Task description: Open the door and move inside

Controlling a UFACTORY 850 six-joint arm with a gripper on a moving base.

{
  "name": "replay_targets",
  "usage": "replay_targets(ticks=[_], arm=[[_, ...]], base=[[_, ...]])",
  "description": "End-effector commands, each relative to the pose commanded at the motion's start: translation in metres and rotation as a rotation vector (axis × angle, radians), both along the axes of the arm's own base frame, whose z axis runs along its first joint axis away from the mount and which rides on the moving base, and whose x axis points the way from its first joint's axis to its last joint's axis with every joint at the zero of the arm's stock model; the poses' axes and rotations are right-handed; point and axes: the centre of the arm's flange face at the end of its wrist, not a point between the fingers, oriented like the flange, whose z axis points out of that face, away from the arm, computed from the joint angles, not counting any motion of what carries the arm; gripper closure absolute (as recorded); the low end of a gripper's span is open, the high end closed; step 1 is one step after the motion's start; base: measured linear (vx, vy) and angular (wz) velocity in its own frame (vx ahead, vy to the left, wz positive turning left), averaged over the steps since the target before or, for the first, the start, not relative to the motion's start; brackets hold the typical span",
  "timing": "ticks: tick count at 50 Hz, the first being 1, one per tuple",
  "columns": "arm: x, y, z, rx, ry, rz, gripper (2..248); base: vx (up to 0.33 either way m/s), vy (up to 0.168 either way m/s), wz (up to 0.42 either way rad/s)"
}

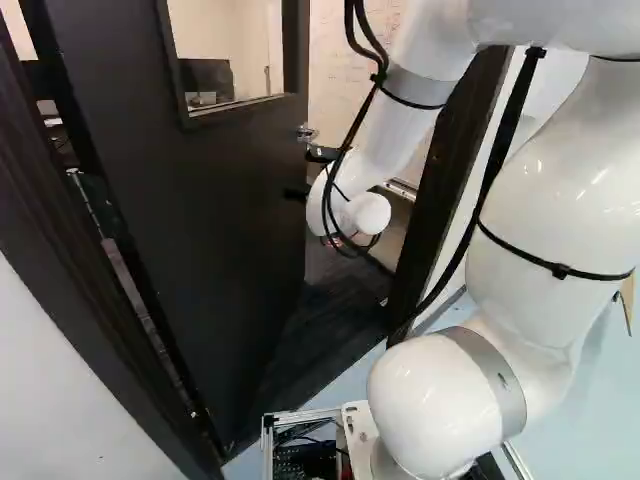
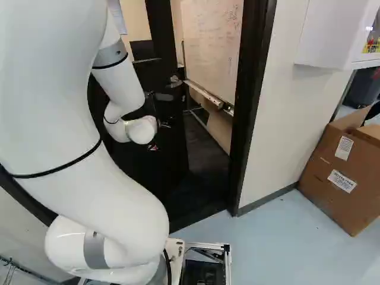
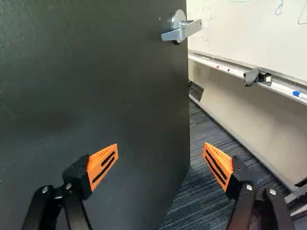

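Claw (image 1: 300,174) wide, door (image 3: 96,86) partly open

The claw's two orange pads (image 3: 103,166) stand far apart – one in front of the dark door's face, the other in front of the striped carpet (image 3: 201,167) past its free edge. The silver lever handle (image 3: 181,31) is ahead, near that edge and apart from the pads. Through the gap stands a whiteboard (image 2: 214,47), a blue-ended marker (image 3: 298,94) on its ledge. Right of the doorway in the right base view – a cardboard box (image 2: 332,190), below and beside a white cabinet (image 2: 323,35).
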Motion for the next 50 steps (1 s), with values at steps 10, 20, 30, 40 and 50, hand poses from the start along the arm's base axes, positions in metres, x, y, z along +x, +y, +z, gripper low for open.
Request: replay_targets(ticks=[10, 20, 30, 40, 50], arm=[[-0.001, 0.01, 0.0, 0.011, 0.002, 0.003, 3], [-0.003, 0.019, 0.0, 0.022, 0.004, 0.004, 3], [-0.005, 0.027, 0.0, 0.027, 0.006, 0.014, 3], [-0.006, 0.038, 0.0, 0.028, 0.006, 0.039, 3], [-0.006, 0.052, 0.0, 0.028, 0.006, 0.067, 3]], base=[[0.0, 0.0, 0.0], [0.0, 0.0, 0.0], [0.0, 0.0, 0.0], [0.0, 0.0, 0.0], [0.0, 0.0, 0.0]])
